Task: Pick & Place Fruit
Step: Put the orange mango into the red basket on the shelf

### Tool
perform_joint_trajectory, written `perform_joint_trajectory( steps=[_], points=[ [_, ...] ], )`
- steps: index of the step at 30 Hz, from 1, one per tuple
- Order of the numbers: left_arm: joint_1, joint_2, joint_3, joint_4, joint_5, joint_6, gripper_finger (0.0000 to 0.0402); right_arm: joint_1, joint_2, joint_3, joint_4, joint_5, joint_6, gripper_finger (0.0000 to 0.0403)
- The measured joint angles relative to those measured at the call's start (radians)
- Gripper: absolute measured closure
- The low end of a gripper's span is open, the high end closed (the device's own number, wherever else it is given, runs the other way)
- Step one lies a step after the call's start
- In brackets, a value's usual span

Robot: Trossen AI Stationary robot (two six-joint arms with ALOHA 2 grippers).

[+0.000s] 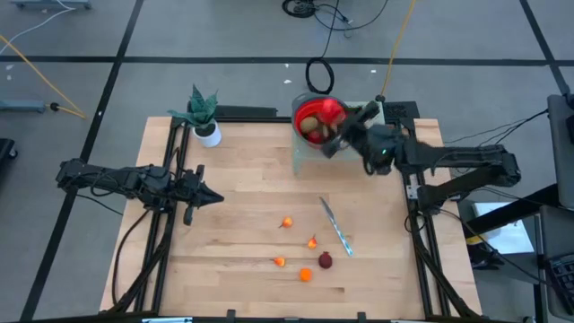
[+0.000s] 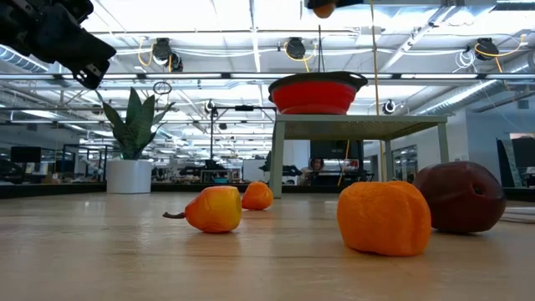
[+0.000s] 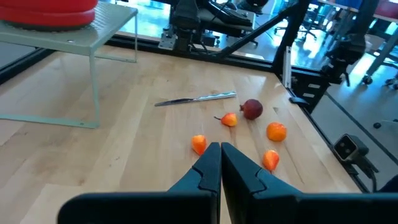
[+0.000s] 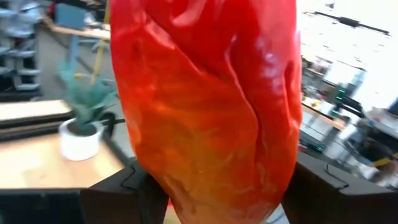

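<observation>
Right claw sits directly over the red bowl, which stands on a small raised stand at the far edge of the worktop. Its jaws stand wide around a long red-orange fruit, clamped between the fingers with its long axis running along them, out past the tips. The drop is therefore straight down into the bowl, and the right arm is the only one near it. The bowl already holds at least one brownish fruit. Left claw, shut and empty, waits well apart on the potted plant's side. Five pieces remain on the worktop near the knife: four small orange ones and a dark red ball. The overhead view gives claw-over-bowl alignment; the right wrist view alone shows the held fruit filling the jaws. The low view shows the bowl's height above the loose fruit.
</observation>
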Motion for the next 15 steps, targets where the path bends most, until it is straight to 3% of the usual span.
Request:
perform_joint_trajectory(
  steps=[7, 15],
  points=[
    [0.0, 0.0, 0.0, 0.0, -0.071, -0.006, 0.0392, -0.122, -0.064, 0.0, -0.011, -0.022, 0.001, 0.0168],
    [0.0, 0.0, 0.0, 0.0, -0.115, -0.033, 0.0392, -0.269, -0.07, 0.0, -0.09, -0.253, 0.136, 0.0175]
  ],
)
